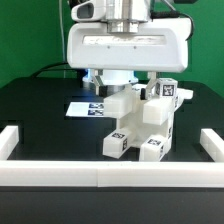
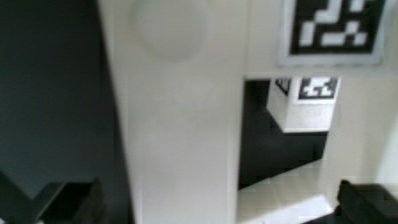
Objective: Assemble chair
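Note:
The chair (image 1: 142, 122) is a cluster of chunky white pieces with black-and-white tags, standing part-built in the middle of the black table. My gripper (image 1: 122, 84) hangs straight over it, its wide white body above the pieces' tops. In the wrist view a tall white chair piece (image 2: 175, 120) runs between my fingers (image 2: 71, 202), with dark gaps on both sides. The gripper (image 2: 217, 206) is open and holds nothing. A large tag (image 2: 338, 28) and a smaller tagged block (image 2: 313, 98) show beside that piece.
The marker board (image 1: 82, 107) lies flat on the table just to the exterior view's left of the chair. A white rail (image 1: 100, 176) borders the table along the front, with rails running back at both sides (image 1: 8, 143). A green wall stands behind.

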You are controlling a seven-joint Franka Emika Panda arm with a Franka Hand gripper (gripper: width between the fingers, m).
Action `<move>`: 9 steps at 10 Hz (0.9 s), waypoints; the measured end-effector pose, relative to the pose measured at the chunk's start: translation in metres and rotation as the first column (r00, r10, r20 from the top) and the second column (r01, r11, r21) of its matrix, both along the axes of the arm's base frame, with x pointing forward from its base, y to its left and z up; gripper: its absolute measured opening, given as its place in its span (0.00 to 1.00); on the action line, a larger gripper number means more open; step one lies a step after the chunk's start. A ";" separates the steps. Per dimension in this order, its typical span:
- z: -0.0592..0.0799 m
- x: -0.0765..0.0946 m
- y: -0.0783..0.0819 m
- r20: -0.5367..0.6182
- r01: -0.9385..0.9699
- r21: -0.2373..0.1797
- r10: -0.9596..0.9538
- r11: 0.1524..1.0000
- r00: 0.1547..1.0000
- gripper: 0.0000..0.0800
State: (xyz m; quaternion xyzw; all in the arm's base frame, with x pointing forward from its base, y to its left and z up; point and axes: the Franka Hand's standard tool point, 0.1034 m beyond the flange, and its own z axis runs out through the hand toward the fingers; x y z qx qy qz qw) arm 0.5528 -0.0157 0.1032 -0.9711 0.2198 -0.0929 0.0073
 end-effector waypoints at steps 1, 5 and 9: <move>0.001 -0.001 -0.004 -0.006 -0.002 0.001 0.002 1.000 1.000 0.81; 0.021 -0.020 0.000 -0.044 0.044 0.065 -0.041 0.997 0.998 0.81; 0.030 -0.085 0.025 -0.084 0.070 0.142 -0.058 0.987 0.995 0.81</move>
